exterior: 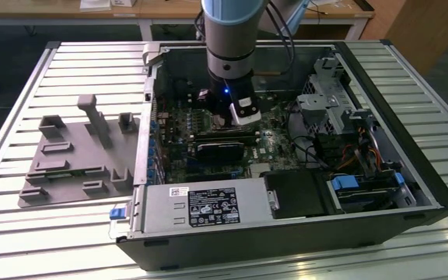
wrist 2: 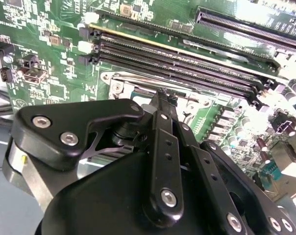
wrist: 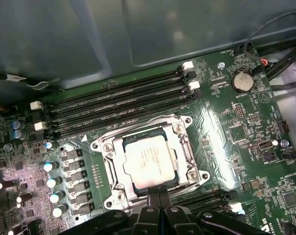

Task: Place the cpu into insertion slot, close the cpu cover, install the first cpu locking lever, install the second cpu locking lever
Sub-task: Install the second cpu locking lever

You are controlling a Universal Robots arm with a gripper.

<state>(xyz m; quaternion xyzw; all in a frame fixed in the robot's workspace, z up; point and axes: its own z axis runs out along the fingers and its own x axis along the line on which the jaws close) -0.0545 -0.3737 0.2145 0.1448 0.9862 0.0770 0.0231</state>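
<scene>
Hand (wrist: 159,199) just beside seated cpu (wrist: 149,160)

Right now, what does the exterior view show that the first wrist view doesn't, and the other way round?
The exterior view takes in the whole open black computer case, the grey moulded fixture tray beside it, and the arm reaching in. The first wrist view brings up the dull silver square cpu sitting inside its silver metal socket frame, plus a round coin battery. Both show the green motherboard.

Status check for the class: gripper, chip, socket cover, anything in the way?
Gripper shut, empty, at the socket edge. Silver-beige square cpu seated inside the silver metal cpu cover frame. Nothing in the way.
</scene>
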